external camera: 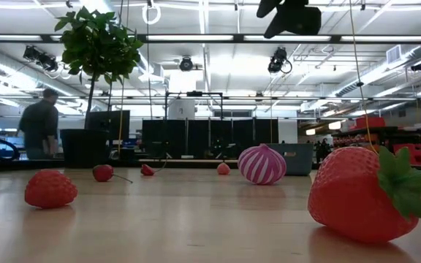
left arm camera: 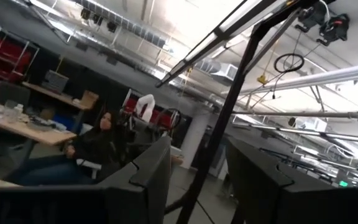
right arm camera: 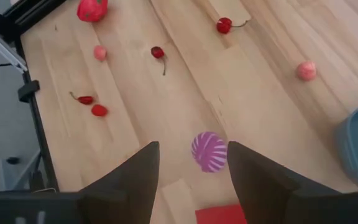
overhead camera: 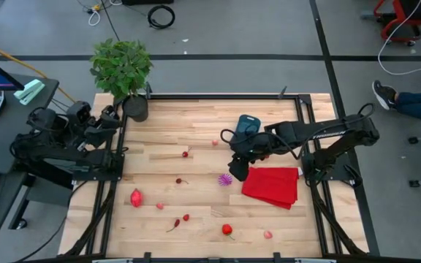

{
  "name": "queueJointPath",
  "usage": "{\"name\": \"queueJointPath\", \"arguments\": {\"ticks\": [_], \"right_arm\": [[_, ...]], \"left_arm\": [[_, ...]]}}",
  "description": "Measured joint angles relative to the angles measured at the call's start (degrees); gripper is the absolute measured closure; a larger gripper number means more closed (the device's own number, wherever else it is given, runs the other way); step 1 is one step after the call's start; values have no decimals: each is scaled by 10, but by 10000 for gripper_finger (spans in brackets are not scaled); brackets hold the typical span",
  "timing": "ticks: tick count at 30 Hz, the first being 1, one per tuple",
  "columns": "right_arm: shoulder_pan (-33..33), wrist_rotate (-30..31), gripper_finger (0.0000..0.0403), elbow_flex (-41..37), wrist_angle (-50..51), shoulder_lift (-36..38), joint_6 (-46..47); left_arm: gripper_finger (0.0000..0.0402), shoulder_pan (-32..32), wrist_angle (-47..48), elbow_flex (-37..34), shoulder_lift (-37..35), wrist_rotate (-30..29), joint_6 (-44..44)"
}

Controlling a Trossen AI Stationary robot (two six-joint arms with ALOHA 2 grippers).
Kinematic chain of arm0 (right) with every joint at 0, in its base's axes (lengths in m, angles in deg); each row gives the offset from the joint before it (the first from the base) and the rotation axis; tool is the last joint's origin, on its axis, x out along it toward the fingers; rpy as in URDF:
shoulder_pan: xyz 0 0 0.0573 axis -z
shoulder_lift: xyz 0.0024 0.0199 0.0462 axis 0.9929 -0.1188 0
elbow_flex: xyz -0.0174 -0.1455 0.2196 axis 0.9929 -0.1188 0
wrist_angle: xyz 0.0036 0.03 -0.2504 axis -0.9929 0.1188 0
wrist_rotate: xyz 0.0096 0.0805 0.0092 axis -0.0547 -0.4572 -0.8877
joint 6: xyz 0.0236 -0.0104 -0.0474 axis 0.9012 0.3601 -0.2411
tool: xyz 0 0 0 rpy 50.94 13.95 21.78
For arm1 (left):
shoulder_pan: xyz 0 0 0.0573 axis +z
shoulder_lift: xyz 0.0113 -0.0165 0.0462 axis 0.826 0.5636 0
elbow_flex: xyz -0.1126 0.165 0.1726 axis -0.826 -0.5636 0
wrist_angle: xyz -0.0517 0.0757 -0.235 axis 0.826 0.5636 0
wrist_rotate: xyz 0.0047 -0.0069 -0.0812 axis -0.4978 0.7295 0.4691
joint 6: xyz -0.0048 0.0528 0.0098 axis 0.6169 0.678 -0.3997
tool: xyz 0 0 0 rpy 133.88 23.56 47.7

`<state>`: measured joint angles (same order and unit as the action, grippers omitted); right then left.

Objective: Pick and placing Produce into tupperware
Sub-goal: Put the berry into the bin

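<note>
The right claw (right arm camera: 191, 165) hangs wide above the small striped purple toy onion (right arm camera: 209, 151) mid-tabletop; light, hard, probably slippery plastic, best pinched across its middle.

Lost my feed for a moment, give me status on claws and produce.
Right claw open, hovering over the purple striped piece, nothing held. Left claw moving, raised high at table's edge, open. Blue tub beside right arm; red cloth nearby.

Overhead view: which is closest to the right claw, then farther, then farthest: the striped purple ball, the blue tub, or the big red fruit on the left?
From the right gripper:
1. Purple ball, just beside it.
2. Blue tub, behind the arm.
3. Big red fruit, far across the table's left side.
</note>
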<state>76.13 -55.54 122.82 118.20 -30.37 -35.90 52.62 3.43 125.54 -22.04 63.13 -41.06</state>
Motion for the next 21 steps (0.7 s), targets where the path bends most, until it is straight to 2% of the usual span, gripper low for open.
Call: {"name": "queueJointPath", "arguments": {"ticks": [13,18,21], "right_arm": [[1,1,205,0,-14,0,31],[2,1,205,0,-36,0,30],[2,4,205,0,-66,0,17]], "left_arm": [[239,0,22,-1,31,-9,-14],[239,0,12,0,60,-21,45],[239,0,12,0,86,-52,61]]}}
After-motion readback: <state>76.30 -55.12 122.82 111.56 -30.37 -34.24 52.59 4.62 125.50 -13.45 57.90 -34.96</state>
